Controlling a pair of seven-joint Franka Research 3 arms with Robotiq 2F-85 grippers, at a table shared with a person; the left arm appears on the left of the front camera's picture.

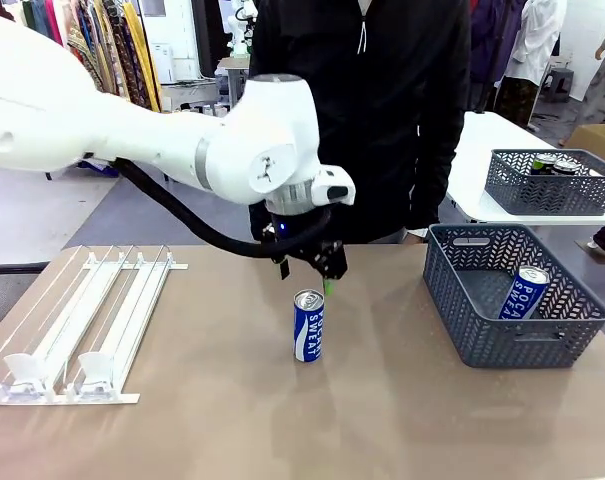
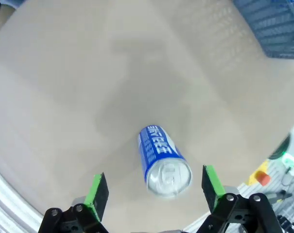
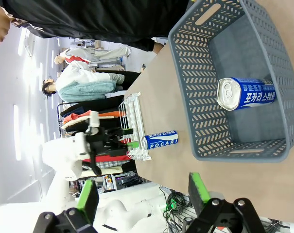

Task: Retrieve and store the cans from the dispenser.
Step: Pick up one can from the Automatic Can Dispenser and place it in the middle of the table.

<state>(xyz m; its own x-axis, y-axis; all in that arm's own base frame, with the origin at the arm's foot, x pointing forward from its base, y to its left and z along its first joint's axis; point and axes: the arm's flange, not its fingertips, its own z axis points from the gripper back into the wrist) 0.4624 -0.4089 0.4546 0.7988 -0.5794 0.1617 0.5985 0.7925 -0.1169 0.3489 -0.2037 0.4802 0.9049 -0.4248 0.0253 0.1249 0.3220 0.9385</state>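
The left gripper [image 1: 329, 278] is spread wide, empty, just above the upright can [image 1: 308, 325] at table centre. The basket [image 1: 452, 300] lies at three o'clock — the can stands clear of the rim.

dispenser [image 1: 82, 320]: left edge cut off | far basket [image 1: 552, 182]: cans half hidden

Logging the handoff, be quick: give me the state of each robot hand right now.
Left hand: open, holding nothing, above the upright Pocari Sweat can on the table.
Right hand: open, holding nothing.
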